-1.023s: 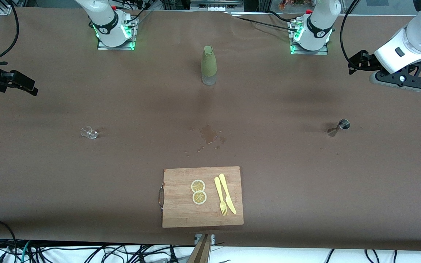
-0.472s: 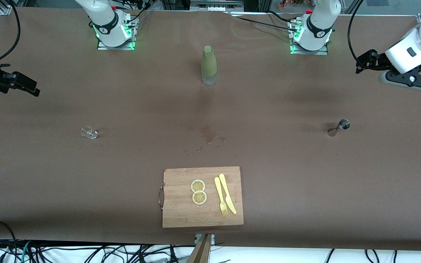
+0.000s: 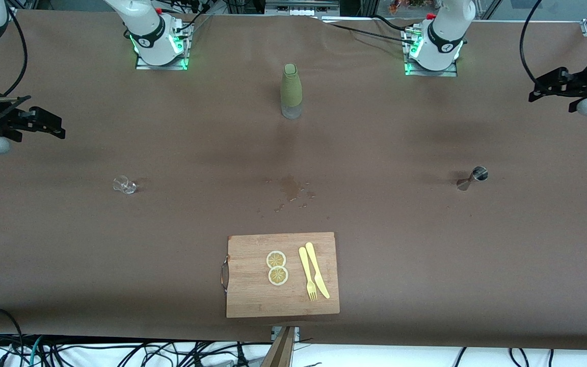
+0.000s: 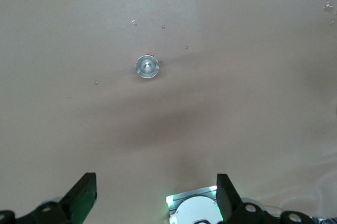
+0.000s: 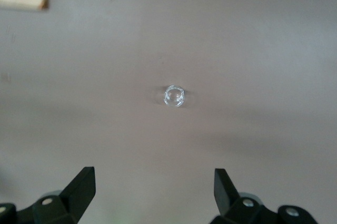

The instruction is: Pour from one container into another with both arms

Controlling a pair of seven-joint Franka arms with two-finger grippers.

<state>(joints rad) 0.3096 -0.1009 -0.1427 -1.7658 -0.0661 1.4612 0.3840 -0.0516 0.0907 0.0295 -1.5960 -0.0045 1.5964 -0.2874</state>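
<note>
Steel jigger point(image 3: 473, 178), one glass point(image 3: 125, 185), one bottle point(image 3: 291, 91); left gripper point(image 4: 152, 197) and right gripper point(image 5: 152, 192) both gape empty.

The metal jigger point(image 3: 472, 178) stands upright toward the left arm's end of the worktop — empty-looking. The small clear glass point(image 3: 124, 185) stands toward the right arm's end — well apart from it.

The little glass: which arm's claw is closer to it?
Right. The right gripper hangs open above its table end, near the glass; the left gripper, also open, is up at the left arm's end.

No text reads anywhere — perhaps small marks on the arm bases point(image 3: 160, 48) — illegible.
</note>
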